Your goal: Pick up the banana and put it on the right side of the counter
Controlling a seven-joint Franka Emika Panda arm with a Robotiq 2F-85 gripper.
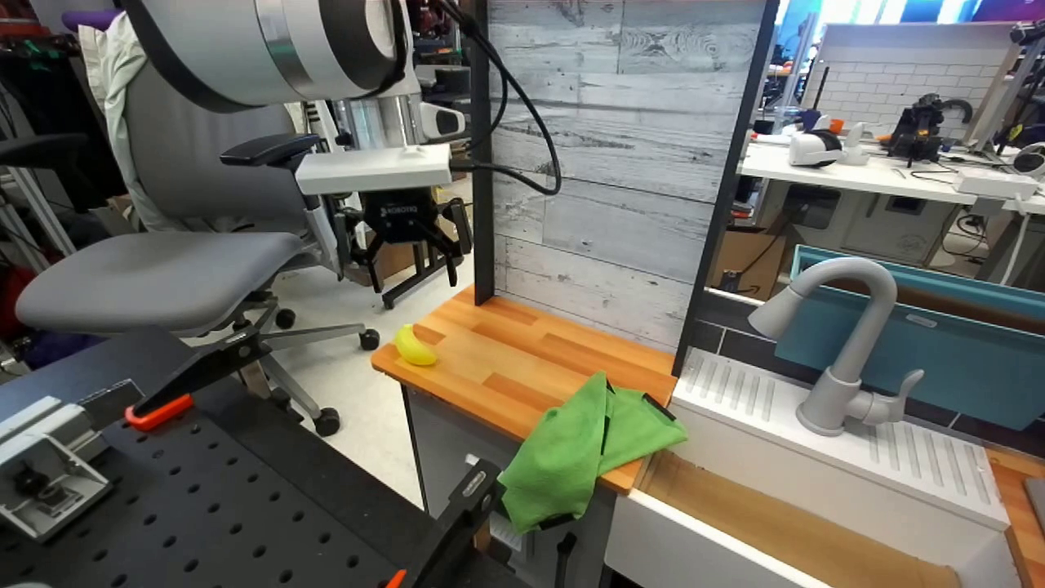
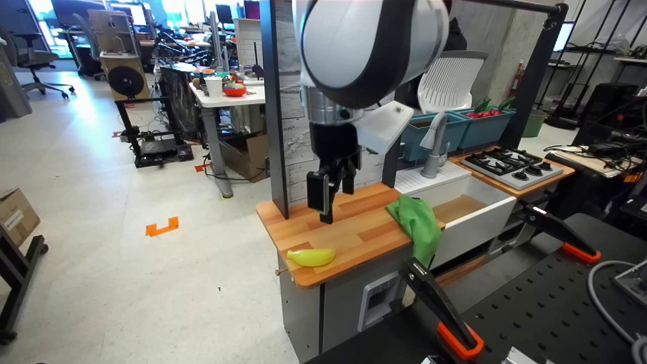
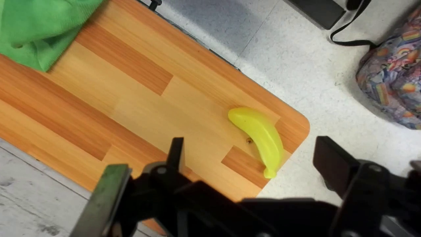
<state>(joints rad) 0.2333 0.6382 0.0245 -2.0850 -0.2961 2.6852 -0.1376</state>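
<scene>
Ok, black two-finger gripper (image 1: 415,282) is hovering empty, spread presumably to straddle curved yellow plastic-looking banana (image 2: 311,257) near-left on brown wood counter (image 2: 339,235).

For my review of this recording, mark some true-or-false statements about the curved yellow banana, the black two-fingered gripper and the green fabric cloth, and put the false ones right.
1. The curved yellow banana lies on the striped wooden countertop. True.
2. The black two-fingered gripper is open. True.
3. The gripper is holding the banana. False: it hangs in the air, holding nothing.
4. The green fabric cloth hangs partly over the countertop's edge, by the white sink. True.
5. The banana lies at the sink end of the countertop. False: it lies near the opposite end.
6. The banana touches the cloth. False: they lie apart.
</scene>
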